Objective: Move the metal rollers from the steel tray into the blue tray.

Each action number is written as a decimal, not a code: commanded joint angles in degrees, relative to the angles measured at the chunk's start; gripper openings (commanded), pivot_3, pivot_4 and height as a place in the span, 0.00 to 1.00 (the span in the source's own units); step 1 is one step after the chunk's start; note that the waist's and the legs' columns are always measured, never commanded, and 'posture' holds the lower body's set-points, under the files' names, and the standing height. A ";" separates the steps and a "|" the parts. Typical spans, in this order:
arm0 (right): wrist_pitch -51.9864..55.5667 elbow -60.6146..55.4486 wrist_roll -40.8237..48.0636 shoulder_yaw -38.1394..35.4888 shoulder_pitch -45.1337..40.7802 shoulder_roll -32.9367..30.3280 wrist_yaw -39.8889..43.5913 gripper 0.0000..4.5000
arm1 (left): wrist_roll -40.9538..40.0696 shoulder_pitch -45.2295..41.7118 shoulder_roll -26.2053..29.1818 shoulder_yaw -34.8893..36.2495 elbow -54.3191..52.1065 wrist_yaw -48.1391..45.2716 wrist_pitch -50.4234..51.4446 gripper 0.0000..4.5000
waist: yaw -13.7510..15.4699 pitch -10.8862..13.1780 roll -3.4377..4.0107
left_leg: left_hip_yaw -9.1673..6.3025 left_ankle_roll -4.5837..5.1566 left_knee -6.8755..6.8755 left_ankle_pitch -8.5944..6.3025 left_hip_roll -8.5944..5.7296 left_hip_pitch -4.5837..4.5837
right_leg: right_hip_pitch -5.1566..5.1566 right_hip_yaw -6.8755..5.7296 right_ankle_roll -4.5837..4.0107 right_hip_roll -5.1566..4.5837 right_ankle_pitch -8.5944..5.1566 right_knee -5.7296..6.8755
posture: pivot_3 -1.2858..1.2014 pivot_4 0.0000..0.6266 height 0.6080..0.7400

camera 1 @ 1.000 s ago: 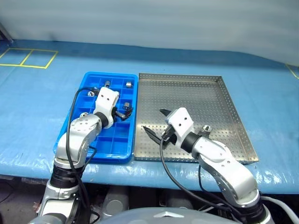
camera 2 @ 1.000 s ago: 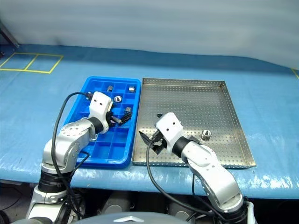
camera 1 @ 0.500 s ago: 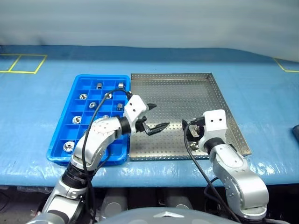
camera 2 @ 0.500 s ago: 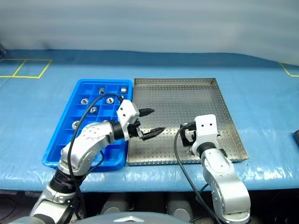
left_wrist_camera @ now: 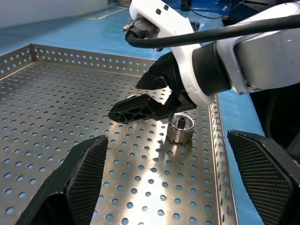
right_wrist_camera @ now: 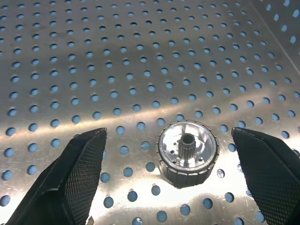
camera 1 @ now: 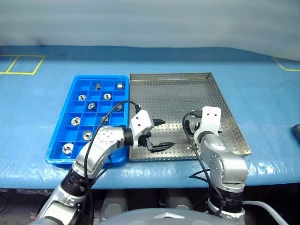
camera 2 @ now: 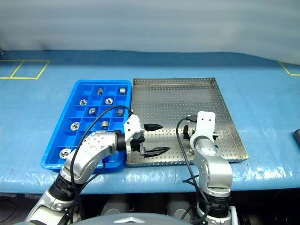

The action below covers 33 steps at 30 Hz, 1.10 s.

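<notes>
One metal roller (right_wrist_camera: 187,152) stands upright on the perforated floor of the steel tray (camera 1: 187,89), near its front right corner. My right gripper (right_wrist_camera: 168,133) is open, with a finger on each side of this roller and not touching it. The left wrist view shows another roller (left_wrist_camera: 181,129) beside the right gripper (left_wrist_camera: 140,107). My left gripper (camera 1: 161,133) is open and empty over the steel tray's front left part, pointing toward the right gripper (camera 1: 191,135). The blue tray (camera 1: 58,140) lies left of the steel tray and holds several rollers (camera 1: 91,106) in its compartments.
The trays sit side by side on a blue table cover. Yellow tape lines (camera 1: 21,63) mark the cover at the back left. A dark object (camera 1: 296,132) lies at the right edge. A black cable (camera 1: 110,112) loops from my left arm over the blue tray.
The camera has swung. My left gripper moved from over the blue tray rightward to the steel tray's front. My right gripper swung right and down to straddle the roller.
</notes>
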 commanded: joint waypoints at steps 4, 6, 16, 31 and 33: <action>0.14 1.97 -0.93 -2.44 -1.54 1.54 -1.25 1.00 | -0.93 0.62 0.72 -1.13 -3.59 -1.14 -1.54 0.99 | -0.11 0.00 0.02 | 0.00 0.00 0.00 0.00 0.00 0.01 | 0.00 0.00 0.00 0.00 0.00 0.01 | 0.53 0.24 1.00; 0.11 2.54 -0.96 -2.64 -1.93 1.94 -1.26 1.00 | -0.96 0.87 0.65 -1.38 -3.80 -1.08 -1.44 0.99 | -0.23 0.00 0.02 | 0.01 0.00 -0.01 0.00 0.01 0.01 | 0.00 0.01 0.00 0.00 0.00 0.00 | 0.54 0.24 1.00; 1.09 2.40 -0.95 -1.96 -4.41 2.04 -0.79 0.37 | -1.22 1.56 0.24 -1.85 -4.29 -0.68 -1.37 1.00 | -0.33 0.00 0.03 | 0.00 0.00 -0.03 0.00 0.00 0.00 | -0.01 0.01 0.01 0.01 0.00 0.00 | 0.54 0.24 1.00; -1.02 -0.79 -0.32 4.31 -10.95 -2.37 4.05 0.37 | -1.45 4.12 -5.41 7.34 -5.04 11.05 -3.53 1.00 | 0.23 0.03 0.07 | 0.00 0.00 -0.08 0.00 0.01 -0.01 | -0.04 0.01 0.28 0.03 0.16 -0.02 | 0.58 0.24 1.00; -2.39 -0.59 0.54 6.67 -12.30 -3.64 6.66 0.37 | -0.86 5.25 -6.20 9.80 -5.97 14.04 -5.10 1.00 | 0.51 0.04 0.07 | -0.01 0.00 -0.10 0.00 0.01 -0.01 | -0.04 0.00 0.29 0.03 0.17 -0.04 | 0.60 0.24 1.00</action>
